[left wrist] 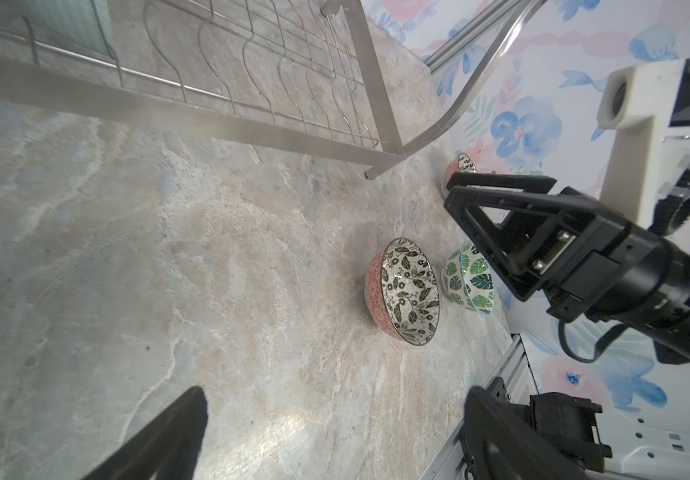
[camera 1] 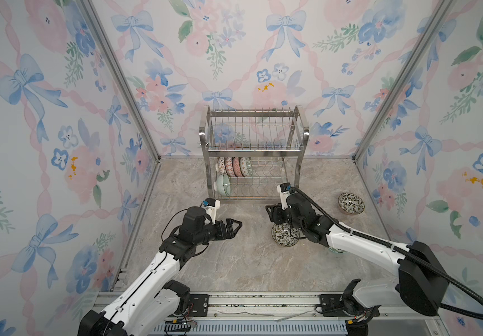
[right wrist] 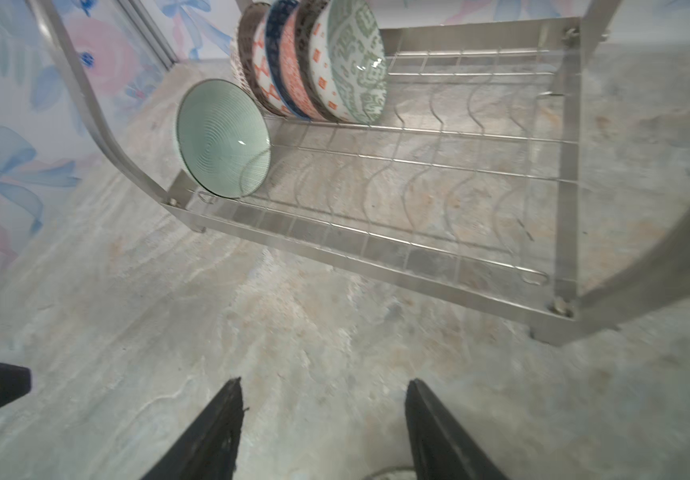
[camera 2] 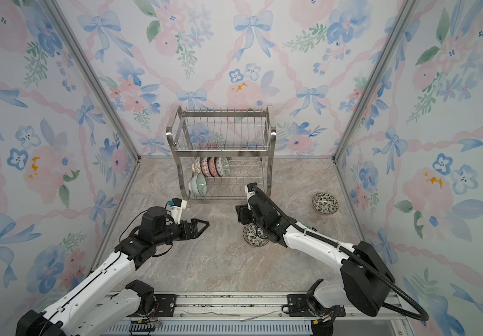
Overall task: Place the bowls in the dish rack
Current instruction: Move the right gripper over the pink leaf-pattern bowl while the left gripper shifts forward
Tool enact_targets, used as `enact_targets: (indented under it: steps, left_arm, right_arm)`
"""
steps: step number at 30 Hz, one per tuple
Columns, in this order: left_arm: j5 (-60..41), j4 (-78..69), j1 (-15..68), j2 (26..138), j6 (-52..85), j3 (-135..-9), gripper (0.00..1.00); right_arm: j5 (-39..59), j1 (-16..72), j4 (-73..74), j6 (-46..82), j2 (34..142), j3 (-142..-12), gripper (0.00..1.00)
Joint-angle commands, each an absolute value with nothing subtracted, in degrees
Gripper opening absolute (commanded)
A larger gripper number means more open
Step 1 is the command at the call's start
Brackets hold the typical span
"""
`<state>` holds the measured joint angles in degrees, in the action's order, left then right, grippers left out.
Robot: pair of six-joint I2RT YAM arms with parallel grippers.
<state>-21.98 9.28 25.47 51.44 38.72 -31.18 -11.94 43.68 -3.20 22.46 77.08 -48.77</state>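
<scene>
Currently both of your pincers stand open and hold nothing. The left gripper (camera 1: 233, 227) hovers over the middle of the marbled desk (camera 1: 234, 267), its jaws splayed wide in its own wrist view. The right gripper (camera 1: 272, 213) hangs near a black-and-white leafy bowl (camera 1: 285, 235) with a pinkish outer wall, and bare stone shows between its black fingers (right wrist: 218, 428). Both top views all but hide behind the right arm (camera 1: 351, 241) what the left wrist view gives you plainly: a green leaf bowl (left wrist: 469, 279), flared and footed, just beside the leafy one. A second leafy bowl (camera 1: 351, 203) sits near the desk's right edge. The dish rack (camera 1: 253, 149), shiny steel wire on flat-bar frames, stands at the back edge. Only the right wrist view shows you the loaded bowls closely. There, four patterned bowls (right wrist: 314, 62) stand on edge, nested, at the left end of the lower tier's rear row. In front of them, a pale green bowl (right wrist: 222, 137) with fine concentric ridges leans in the front row.
</scene>
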Motion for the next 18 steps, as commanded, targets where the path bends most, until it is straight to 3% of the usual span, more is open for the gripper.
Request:
enact_targets:
  steps: [1,10,18]
  left_arm:
    - [-17.7,6.6,27.0,51.3,41.7,-31.8,0.98]
    - [-17.8,-0.1,27.4,50.1,50.2,-26.5,0.98]
    - [-14.9,-0.2,28.6,46.1,53.2,-23.5,0.98]
  right_arm:
    - [-17.8,45.3,-17.4,21.9,75.1,-48.8,0.65]
    - [-18.7,54.2,-21.6,25.4,82.5,-51.0,0.63]
    - [-19.7,56.5,-23.6,26.5,88.5,-52.4,0.56]
